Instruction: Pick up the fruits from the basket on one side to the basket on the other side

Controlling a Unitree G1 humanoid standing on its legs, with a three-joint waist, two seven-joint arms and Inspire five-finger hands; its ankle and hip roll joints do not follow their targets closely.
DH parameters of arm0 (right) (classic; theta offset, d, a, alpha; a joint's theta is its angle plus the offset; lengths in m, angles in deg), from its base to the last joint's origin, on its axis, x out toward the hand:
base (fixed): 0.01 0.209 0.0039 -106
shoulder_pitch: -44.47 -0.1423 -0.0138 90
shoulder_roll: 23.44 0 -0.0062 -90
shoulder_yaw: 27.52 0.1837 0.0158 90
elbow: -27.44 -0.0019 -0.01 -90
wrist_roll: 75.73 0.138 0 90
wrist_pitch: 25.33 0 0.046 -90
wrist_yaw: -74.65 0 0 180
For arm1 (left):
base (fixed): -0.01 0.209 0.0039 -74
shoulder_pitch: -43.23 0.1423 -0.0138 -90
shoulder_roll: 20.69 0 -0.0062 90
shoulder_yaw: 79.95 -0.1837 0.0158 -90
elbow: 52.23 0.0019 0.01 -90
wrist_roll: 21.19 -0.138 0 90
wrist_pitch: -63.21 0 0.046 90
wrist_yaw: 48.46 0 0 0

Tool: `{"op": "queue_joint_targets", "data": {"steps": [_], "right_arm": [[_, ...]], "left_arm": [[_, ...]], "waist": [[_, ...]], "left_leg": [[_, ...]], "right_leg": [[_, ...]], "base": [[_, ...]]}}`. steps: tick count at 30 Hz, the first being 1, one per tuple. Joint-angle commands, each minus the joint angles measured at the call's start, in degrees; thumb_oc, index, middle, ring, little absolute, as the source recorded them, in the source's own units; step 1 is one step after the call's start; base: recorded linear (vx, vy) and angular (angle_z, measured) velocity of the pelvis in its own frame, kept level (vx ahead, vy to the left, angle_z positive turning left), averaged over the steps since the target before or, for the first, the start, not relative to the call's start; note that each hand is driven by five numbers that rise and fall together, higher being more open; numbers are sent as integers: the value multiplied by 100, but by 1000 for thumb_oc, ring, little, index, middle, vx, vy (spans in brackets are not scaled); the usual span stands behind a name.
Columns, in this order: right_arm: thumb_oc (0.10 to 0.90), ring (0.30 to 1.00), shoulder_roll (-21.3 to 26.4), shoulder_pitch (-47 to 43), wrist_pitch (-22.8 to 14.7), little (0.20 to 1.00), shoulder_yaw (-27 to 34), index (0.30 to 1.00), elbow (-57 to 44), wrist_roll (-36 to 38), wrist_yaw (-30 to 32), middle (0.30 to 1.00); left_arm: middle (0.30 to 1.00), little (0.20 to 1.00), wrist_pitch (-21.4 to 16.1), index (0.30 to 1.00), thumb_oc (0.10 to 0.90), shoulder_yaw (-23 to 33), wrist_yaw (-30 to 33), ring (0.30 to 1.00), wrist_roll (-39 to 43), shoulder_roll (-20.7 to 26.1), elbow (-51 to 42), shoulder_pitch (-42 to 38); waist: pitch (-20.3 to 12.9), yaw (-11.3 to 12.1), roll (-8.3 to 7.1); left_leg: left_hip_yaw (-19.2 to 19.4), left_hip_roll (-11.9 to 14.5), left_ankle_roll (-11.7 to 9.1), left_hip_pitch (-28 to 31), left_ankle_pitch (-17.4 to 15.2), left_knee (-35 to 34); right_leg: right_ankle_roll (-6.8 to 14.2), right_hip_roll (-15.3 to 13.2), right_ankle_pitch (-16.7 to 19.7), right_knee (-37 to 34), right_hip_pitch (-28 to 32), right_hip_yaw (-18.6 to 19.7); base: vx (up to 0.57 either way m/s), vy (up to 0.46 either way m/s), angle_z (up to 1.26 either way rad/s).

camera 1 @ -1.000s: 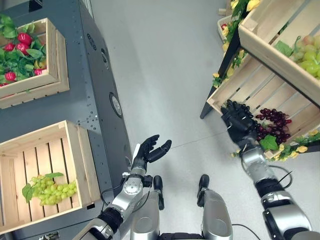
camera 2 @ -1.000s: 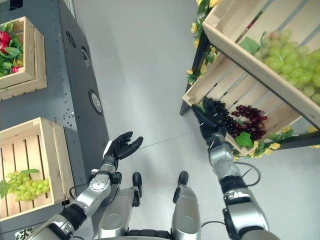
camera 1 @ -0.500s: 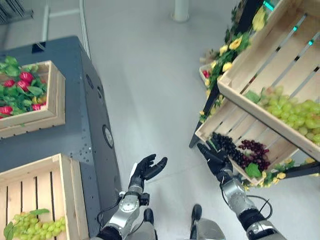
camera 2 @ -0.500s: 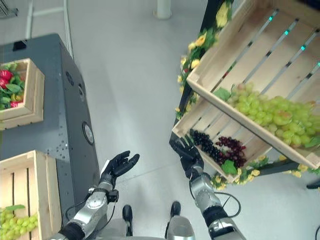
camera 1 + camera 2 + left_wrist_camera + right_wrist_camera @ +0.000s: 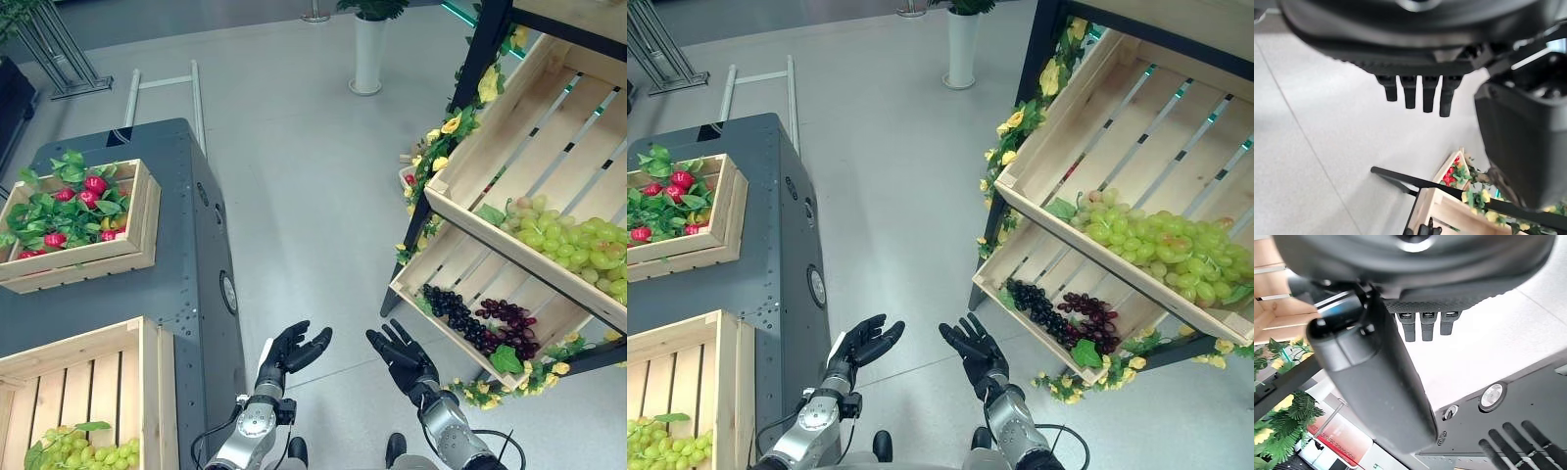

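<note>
both hands are empty and held out over the bare floor in the near middle of the scene. the left hand (image 5: pixel 291 350) has its fingers spread and relaxed, palm facing inward, holding nothing. the right hand (image 5: pixel 404 356) is likewise open with fingers splayed, near the low corner of the lower shelf crate (image 5: pixel 419 285) but apart from it.

the fruit just let go looks like the dark grapes (image 5: pixel 460 316), lying in that lower crate on the right beside a reddish-purple bunch (image 5: pixel 510 324). the upper shelf crate (image 5: pixel 460 209) holds green grapes (image 5: pixel 573 243). on the left, the near wooden crate (image 5: pixel 155 364) on the grey desk (image 5: pixel 196 257) already has one green bunch (image 5: pixel 78 452) in it; a far crate (image 5: pixel 140 217) holds red fruit and leaves.

judging by this, the step in hand is the retreat after a release: nothing is grasped now. the next move calls for turning to the grey desk on the left with both hands empty, leaving the dark bunch in the lower crate.
</note>
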Motion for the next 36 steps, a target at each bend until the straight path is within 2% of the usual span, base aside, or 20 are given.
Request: {"op": "queue_joint_targets", "data": {"steps": [1,3,5,7,8,11,12,13,14,16,18,20,21,23,26,28,31,32,33,36], "right_arm": [[800,900,-111,-261,-135,900,-221,900,-673,-279,-468,900],[800,900,-125,-198,-100,900,-337,900,-822,-415,-412,900],[800,900,-51,-109,-116,900,-421,900,-1075,-523,-360,900],[800,900,78,-157,-400,900,-426,900,-1191,-501,-201,900],[800,900,89,-290,-635,900,-423,900,-1122,-453,66,900],[800,900,34,-443,-764,900,-387,900,-913,-509,314,900],[800,900,-60,-468,-779,900,-394,900,-967,-408,503,900],[800,900,-126,-393,-911,900,-388,900,-1072,-367,567,900],[800,900,-132,-284,-1013,900,-369,900,-1095,-462,686,900],[800,900,-131,-205,-1093,900,-335,900,-1065,-475,893,900],[800,900,-142,-156,-1219,900,-260,900,-965,-443,1079,900],[800,900,-179,-244,-1487,900,-234,900,-891,-595,1401,900],[800,900,-181,-262,-1546,900,-235,900,-883,-591,1457,900],[800,900,-201,-389,-1710,900,-226,900,-829,-849,1809,900],[800,900,-215,-473,-1520,900,-213,900,-769,-984,1930,900],[800,900,-98,-413,-1528,900,-181,900,-778,-1115,1840,900],[800,900,41,-343,-1486,900,-74,900,-861,-1190,1895,900],[800,900,109,-332,-1493,900,-10,900,-864,-1233,1883,900],[800,900,166,-353,-1491,900,28,900,-843,-1223,1914,900],[800,900,210,-420,-1453,900,117,900,-721,-1056,1769,900]], "left_arm": [[900,900,-753,900,800,77,164,900,-265,141,-500,-438],[900,900,-814,900,800,122,179,900,-314,170,-645,-321],[900,900,-928,900,800,130,88,900,-356,194,-820,-271],[900,900,-964,900,800,42,-130,900,-472,252,-914,-514],[900,900,-987,900,800,-20,-396,900,-483,249,-892,-683],[900,900,-1065,900,800,-130,-547,900,-555,239,-804,-747],[900,900,-991,900,800,-145,-715,900,-510,291,-833,-846],[900,900,-868,900,800,-207,-1001,900,-470,397,-959,-915],[900,900,-769,900,800,-305,-1170,900,-527,493,-1045,-954],[900,900,-671,900,800,-425,-1348,900,-559,580,-1121,-976],[900,900,-629,900,800,-556,-1405,900,-486,648,-1196,-993],[900,900,-744,900,800,-657,-1400,900,-494,574,-1163,-1086],[900,900,-766,900,800,-682,-1409,900,-500,556,-1160,-1102],[900,900,-864,900,800,-792,-1369,900,-521,477,-1219,-1137],[900,900,-777,900,800,-739,-1233,900,-471,452,-1241,-998],[900,900,-913,900,800,-695,-1314,900,-484,485,-1280,-896],[900,900,-1136,900,800,-683,-1409,900,-594,510,-1342,-975],[900,900,-1224,900,800,-708,-1406,900,-601,540,-1369,-1089],[900,900,-1258,900,800,-756,-1320,900,-606,553,-1412,-1214],[900,900,-1295,900,800,-781,-974,900,-858,546,-1501,-1347]], "waist": [[123,221,-50],[153,294,-68],[279,338,-137],[480,238,-260],[520,219,-143],[464,312,29],[438,328,79],[426,290,131],[434,246,159],[459,150,152],[472,8,150],[429,-179,159],[419,-212,163],[347,-376,135],[256,-239,78],[236,-149,4],[321,-186,-25],[405,-239,-39],[493,-265,-1],[583,-231,61]], "left_leg": [[-76,80,-113,-277,127,8],[-113,95,-151,-314,121,112],[33,-54,-226,-695,18,892],[728,-73,-224,-1218,-255,2143],[1105,-16,-174,-1232,-207,1712],[934,-179,95,-959,-186,1168],[936,-181,227,-854,-165,1015],[942,-224,360,-669,-170,798],[761,-288,397,-594,-142,668],[498,-356,393,-483,-98,510],[133,-395,354,-345,-56,295],[-372,-449,327,-297,-90,153],[-452,-464,335,-294,-110,151],[-892,-566,412,-249,-364,311],[-870,-431,318,-341,-316,494],[-878,-338,227,-442,-239,624],[-466,-238,134,-679,-249,1016],[-128,-98,91,-770,-270,1229],[-16,6,39,-799,-190,1181],[-148,11,-15,-744,-23,863]], "right_leg": [[-302,-60,-16,248,-7,18],[-354,-49,-49,252,20,-55],[-404,-99,-19,274,10,-139],[-434,-334,-18,462,-74,-487],[-361,-358,-136,737,-63,-679],[-344,-397,-544,1530,-70,-672],[-260,-490,-571,2224,-274,-674],[-177,-604,-398,3104,-657,-563],[-123,-599,-197,3462,-916,-364],[-81,-443,-71,3421,-1090,-67],[-100,-277,25,2871,-1169,275],[-138,-131,162,1541,-1223,959],[-129,-104,193,1405,-1231,1085],[-83,52,329,980,-1200,1799],[-164,101,112,1080,-919,1481],[-266,148,35,1029,-744,1292],[-379,125,-120,1099,-664,927],[-421,61,-216,1230,-676,709],[-433,23,-289,1349,-708,561],[-415,-36,-278,1361,-719,432]], "base": [[21,-26,14],[11,-2,22],[-97,-9,37],[-217,17,84],[-76,174,168],[76,211,103],[120,145,14],[175,87,12],[199,-60,34],[133,-146,73],[127,-258,102],[126,-377,103],[158,-355,111],[232,-403,139],[162,-276,133],[134,-253,81],[-2,-88,54],[-69,-7,80],[-93,40,90],[-45,35,54]]}}
